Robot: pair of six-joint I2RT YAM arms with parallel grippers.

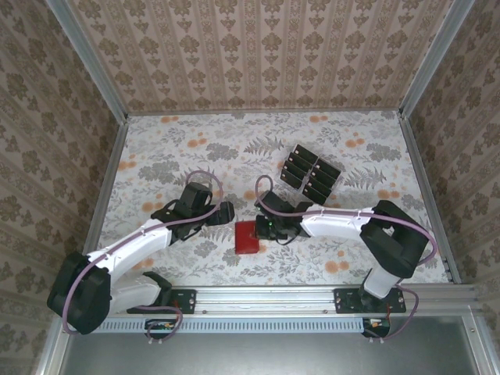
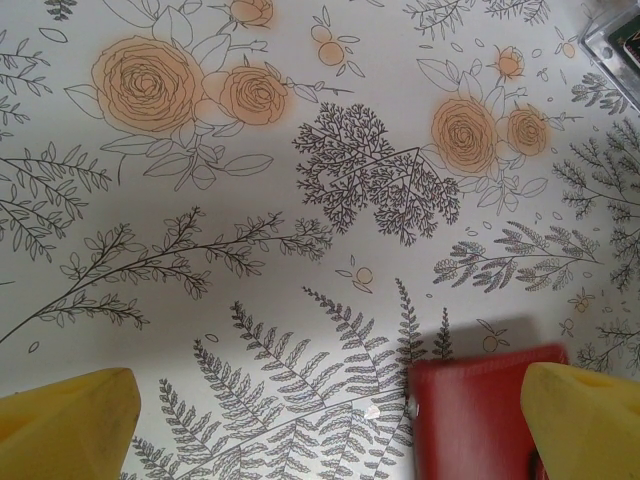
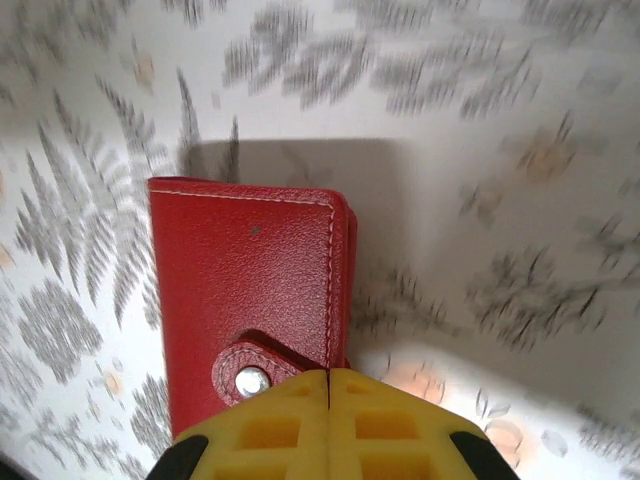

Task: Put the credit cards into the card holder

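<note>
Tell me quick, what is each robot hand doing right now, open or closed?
Left hand: open, holding nothing.
Right hand: closed at the red wallet's clasp edge, holding it up.

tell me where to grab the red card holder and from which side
Probably the snap tab at the end facing the right gripper, approached from that side: the card holder is closed and held up by the right gripper, so the raised tab is the easiest part to pinch.
</note>
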